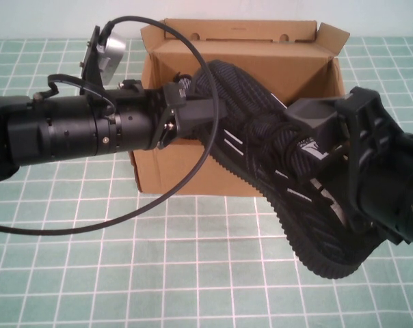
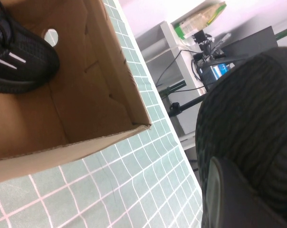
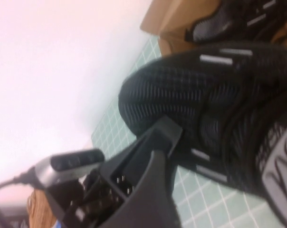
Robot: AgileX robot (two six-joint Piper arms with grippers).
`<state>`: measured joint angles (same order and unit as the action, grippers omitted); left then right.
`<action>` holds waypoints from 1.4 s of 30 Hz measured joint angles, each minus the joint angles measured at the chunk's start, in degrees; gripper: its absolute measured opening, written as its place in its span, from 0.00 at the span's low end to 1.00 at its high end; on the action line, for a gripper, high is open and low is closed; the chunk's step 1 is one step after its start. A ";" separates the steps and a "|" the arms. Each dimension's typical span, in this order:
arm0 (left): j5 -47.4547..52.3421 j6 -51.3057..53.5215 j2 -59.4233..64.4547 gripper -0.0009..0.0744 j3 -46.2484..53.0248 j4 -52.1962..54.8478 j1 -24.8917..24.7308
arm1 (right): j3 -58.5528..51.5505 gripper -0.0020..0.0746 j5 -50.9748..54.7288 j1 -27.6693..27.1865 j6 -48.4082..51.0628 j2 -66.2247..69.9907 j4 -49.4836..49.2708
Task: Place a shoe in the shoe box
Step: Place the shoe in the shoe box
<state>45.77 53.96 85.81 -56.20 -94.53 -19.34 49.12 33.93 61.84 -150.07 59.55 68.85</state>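
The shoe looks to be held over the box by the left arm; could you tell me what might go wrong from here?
The shoe hangs tilted, heel outside the shoe box; it could snag the front wall. The left gripper pinches only the toe, so it may slip. A second sneaker already inside crowds the landing space.

Black knit shoe [image 1: 275, 157] (white dash stripes), plain brown shoe box [image 1: 172, 164], green white-gridded mat [image 1: 124, 287].

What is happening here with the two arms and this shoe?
The left arm carries a black knit sneaker above the open brown cardboard shoe box. The left end effector grips its toe; the right end effector stands at its laced middle. A second black sneaker already lies inside the box.
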 joint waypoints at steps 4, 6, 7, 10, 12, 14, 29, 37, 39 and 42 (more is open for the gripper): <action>0.48 0.00 0.00 0.20 0.00 0.00 0.00 | -0.09 0.83 1.72 0.00 -2.94 0.13 3.74; 0.55 0.00 0.00 0.20 0.00 0.00 0.00 | -0.09 0.83 2.08 0.00 -5.06 0.13 6.56; 0.55 -0.10 0.00 0.20 0.00 0.00 0.00 | -0.09 0.83 2.08 0.00 -6.01 0.13 7.70; 0.55 -0.22 0.00 0.20 0.00 -0.13 0.00 | -0.09 0.83 2.08 0.00 -9.50 0.13 11.51; 0.55 -0.22 0.00 0.20 0.00 -0.36 0.00 | -0.13 0.83 2.08 0.00 -10.92 0.13 12.92; 0.55 -0.22 0.00 0.20 0.00 -0.50 0.00 | -0.22 0.83 2.08 0.00 -11.37 0.13 13.47; -0.02 -0.31 0.00 0.20 0.00 0.04 0.00 | -0.22 0.83 0.04 0.00 -13.73 5.82 14.99; -0.02 -0.31 0.00 0.20 0.00 0.04 0.00 | -0.22 0.80 0.05 0.00 -19.87 8.33 25.00; -0.02 -0.31 0.00 0.20 0.00 0.04 0.00 | -0.22 0.71 0.05 0.00 -21.06 8.33 26.38; -0.02 -0.31 0.00 0.20 0.00 -0.68 0.00 | -0.22 0.48 0.05 0.00 -21.70 8.37 26.74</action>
<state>45.75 53.66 85.81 -56.20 -95.21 -19.34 48.90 33.98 61.84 -171.76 67.93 95.59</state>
